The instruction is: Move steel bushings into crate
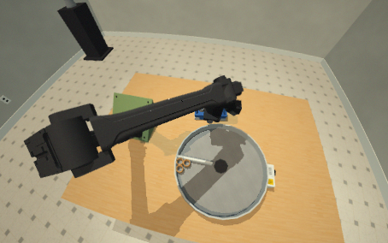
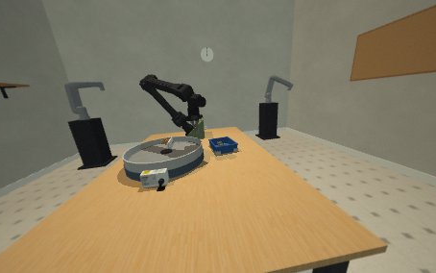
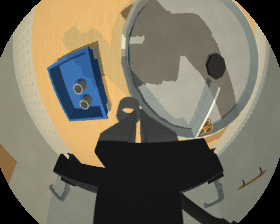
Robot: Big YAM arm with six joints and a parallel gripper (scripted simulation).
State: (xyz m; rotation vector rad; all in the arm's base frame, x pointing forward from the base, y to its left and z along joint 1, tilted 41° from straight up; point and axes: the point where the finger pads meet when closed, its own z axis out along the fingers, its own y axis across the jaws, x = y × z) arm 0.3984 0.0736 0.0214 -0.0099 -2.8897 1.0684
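On the wooden surface (image 1: 286, 141) (image 2: 206, 216) (image 3: 56, 30), the crate (image 1: 199, 115) (image 2: 225, 150) (image 3: 70, 60) lies just left of the end effector (image 1: 210, 121) (image 2: 196, 123) (image 3: 138, 112) in the wrist view; its fingers appear empty.

The crate (image 1: 199, 115) (image 2: 224, 150) (image 3: 86, 112) looks like smooth blue plastic, the tabletop (image 1: 295, 141) (image 2: 226, 211) (image 3: 48, 30) like pale wood, the arm (image 1: 158, 113) (image 2: 167, 86) matt black.
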